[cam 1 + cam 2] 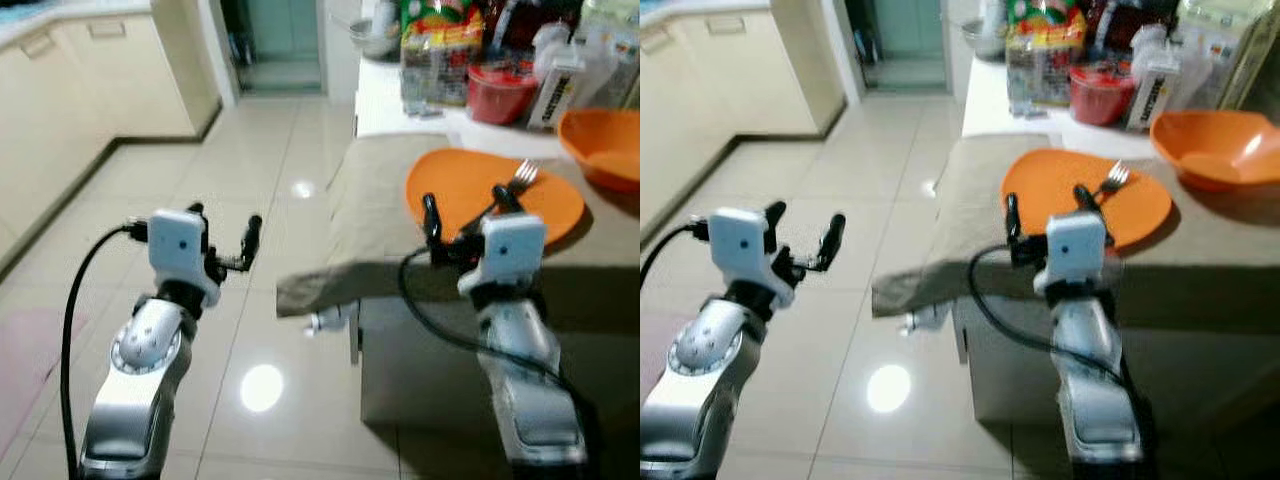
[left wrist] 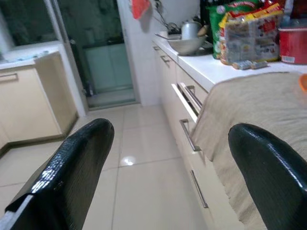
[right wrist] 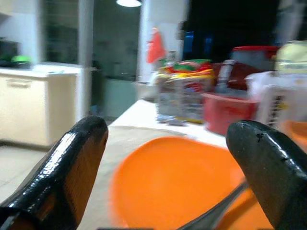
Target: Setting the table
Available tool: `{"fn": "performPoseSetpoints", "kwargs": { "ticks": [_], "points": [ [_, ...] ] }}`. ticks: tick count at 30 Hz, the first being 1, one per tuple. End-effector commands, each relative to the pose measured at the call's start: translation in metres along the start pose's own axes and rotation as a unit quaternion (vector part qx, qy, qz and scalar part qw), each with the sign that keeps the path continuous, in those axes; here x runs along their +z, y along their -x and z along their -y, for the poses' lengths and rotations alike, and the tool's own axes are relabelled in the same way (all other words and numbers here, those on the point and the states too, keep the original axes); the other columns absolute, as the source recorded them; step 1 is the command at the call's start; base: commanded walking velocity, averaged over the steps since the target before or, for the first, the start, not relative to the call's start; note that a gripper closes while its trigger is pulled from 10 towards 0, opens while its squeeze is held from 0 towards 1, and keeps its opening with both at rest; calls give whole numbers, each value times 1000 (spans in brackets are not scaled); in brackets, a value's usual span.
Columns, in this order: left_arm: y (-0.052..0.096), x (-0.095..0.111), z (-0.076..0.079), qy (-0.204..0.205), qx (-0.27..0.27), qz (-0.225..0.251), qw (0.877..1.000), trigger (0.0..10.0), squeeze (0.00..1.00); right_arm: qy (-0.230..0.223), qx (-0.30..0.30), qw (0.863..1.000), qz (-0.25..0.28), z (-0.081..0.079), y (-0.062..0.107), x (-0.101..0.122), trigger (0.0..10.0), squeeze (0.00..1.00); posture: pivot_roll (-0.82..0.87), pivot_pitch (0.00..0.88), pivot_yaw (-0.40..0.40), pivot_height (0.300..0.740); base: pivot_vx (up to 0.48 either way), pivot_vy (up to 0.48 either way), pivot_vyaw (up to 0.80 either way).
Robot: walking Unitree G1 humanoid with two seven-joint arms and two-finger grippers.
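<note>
Orange plate (image 1: 470, 190) lies flat on the cloth-covered bench (image 1: 370, 215), near its front edge, with a metal fork (image 1: 518, 178) resting across the plate's far right part, tines toward the back. Right end effector (image 1: 468, 212) hovers just at the plate's near rim, fingers spread wide, holding nothing; from the right wrist view the plate sits squarely between the two fingers and the fork's handle (image 3: 218, 211) runs up toward the lens. Left end effector (image 1: 222, 232) is raised over the tiled floor (image 1: 250, 300), well apart from the bench, also spread wide and empty. Handling, as a judgement: plate looks like thin plastic, so light, stiff, not fragile, but smooth and shallow, likely to slip unless pinched at the rim. Fork is stiff, thin and slick, lying low on the plate; best taken across the handle near mid-length, and it may skate on the plate when nudged. Cloth is soft, and its corner droops over the bench edge; it could drag if the plate is slid. An orange bowl (image 1: 1215, 145) stands behind the plate to the right, cut off in the left eye view. Hard to make out: the fork's handle end is hidden behind the right wrist. Packages and a red container (image 1: 500, 90) at the back are blurred; labels unreadable.
</note>
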State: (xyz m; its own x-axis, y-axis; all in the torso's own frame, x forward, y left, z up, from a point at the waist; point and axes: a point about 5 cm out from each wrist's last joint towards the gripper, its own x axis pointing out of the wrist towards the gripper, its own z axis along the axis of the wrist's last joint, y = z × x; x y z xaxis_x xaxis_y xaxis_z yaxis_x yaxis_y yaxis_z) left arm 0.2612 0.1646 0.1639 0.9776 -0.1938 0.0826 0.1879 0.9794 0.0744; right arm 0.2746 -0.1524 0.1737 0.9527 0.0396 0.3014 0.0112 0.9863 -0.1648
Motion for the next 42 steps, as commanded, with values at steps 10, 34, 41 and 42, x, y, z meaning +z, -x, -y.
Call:
{"fn": "performPoseSetpoints", "kwargs": {
  "ticks": [10,34,41,42],
  "points": [
    [-12,6,-11,-16,-17,-5,1000,10000,0,-56,-118,990,-44,21,-43,-9,10000,0,-148,0,150,740,0,0,0],
    [-21,14,-14,-42,-56,-8,998,10000,0,-77,-216,962,-150,14,-89,-22,10000,0,-138,0,151,740,0,0,0],
    [-22,14,-14,-47,-63,-11,997,10000,0,-75,-238,948,-199,13,-92,-32,10000,0,-137,0,144,740,0,0,0],
    [-22,14,-14,-47,-63,-11,997,10000,0,-75,-238,948,-199,13,-92,-32,10000,0,-137,0,144,740,0,0,0]
  ]
}}
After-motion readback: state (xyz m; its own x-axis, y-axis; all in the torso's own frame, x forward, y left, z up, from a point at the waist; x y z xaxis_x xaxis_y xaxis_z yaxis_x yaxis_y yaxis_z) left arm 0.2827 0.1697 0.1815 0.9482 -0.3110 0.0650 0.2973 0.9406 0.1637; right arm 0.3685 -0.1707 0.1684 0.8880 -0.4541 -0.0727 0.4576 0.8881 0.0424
